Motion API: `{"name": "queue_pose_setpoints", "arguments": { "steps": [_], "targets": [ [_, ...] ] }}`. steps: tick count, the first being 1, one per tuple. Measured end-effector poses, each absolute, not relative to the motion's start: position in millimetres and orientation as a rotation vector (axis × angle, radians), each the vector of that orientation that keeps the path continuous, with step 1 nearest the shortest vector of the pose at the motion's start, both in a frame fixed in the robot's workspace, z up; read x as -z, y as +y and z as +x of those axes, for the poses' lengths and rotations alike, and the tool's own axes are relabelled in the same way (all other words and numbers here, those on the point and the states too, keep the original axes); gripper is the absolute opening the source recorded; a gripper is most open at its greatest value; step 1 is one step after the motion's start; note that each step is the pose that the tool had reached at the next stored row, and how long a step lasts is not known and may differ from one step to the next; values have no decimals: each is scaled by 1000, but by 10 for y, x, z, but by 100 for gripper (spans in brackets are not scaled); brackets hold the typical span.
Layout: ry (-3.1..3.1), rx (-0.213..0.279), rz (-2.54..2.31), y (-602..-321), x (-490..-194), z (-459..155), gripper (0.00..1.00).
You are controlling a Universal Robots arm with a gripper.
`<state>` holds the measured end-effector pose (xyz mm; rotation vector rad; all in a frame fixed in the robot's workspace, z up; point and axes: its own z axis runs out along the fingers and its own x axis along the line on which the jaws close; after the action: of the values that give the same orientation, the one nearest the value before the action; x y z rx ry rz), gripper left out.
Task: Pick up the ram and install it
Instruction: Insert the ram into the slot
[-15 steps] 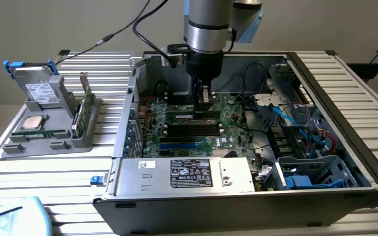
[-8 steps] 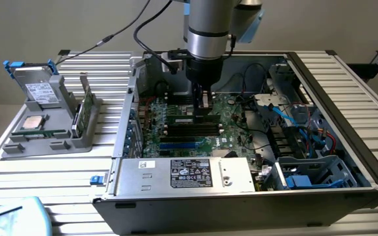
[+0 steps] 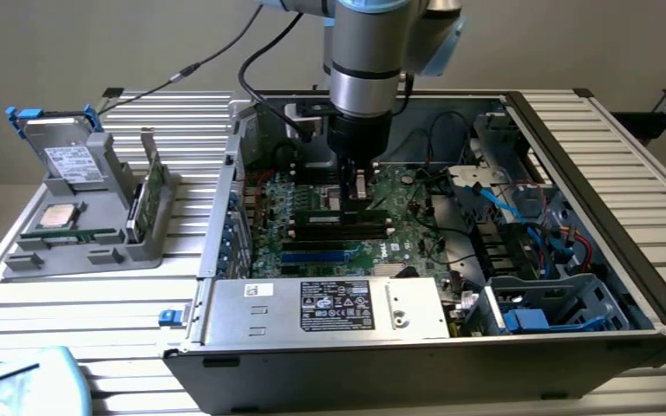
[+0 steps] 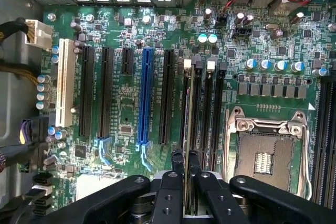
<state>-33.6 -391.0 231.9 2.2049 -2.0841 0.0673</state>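
My jaws are closed narrowly on the ram point(image 4: 187, 109), held on edge at the black memory slots point(image 4: 209, 114), near the empty processor socket point(image 4: 262, 162).

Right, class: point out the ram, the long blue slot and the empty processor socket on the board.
ram point(image 4: 187, 129), wrist view, on its thin edge, seen edge-on.
blue slot point(image 4: 145, 98), wrist view, midway along its length.
processor socket point(image 4: 268, 157), wrist view, centre of its open contact bed.

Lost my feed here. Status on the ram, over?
Gripper shut on ram. Ram edge-on at memory slots, seating unclear. No obstruction seen.
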Motion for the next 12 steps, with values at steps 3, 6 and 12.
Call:
{"name": "queue_pose_setpoints", "arguments": {
  "steps": [3,6,12],
  "targets": [
    [-2085,-66,2205,-3910,-2295,-336,14],
    [-2085,-66,2206,-3911,-2294,-336,14],
    [-2085,-66,2205,-3915,-2276,-329,14]
  ]
}}
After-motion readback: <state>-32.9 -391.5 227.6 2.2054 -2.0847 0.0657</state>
